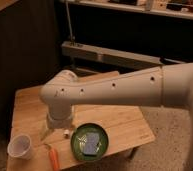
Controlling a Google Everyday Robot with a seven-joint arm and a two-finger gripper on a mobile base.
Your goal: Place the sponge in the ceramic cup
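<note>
Hovering above the table (121,118), the gripper (54,131) hung spread and empty between the cup (21,146) and the bowl (75,143), where the sponge (91,143) lay. Reaching seemed the step in hand; next it needed to descend on the sponge and pinch it.

One high camera looks down and forward over the arm (130,90), which looms nearest, onto the wooden table (125,125); the gripper (54,132) hangs lower left, between ceramic cup (20,146) and green bowl (90,141); dark shelving (115,55) fills the background.
</note>
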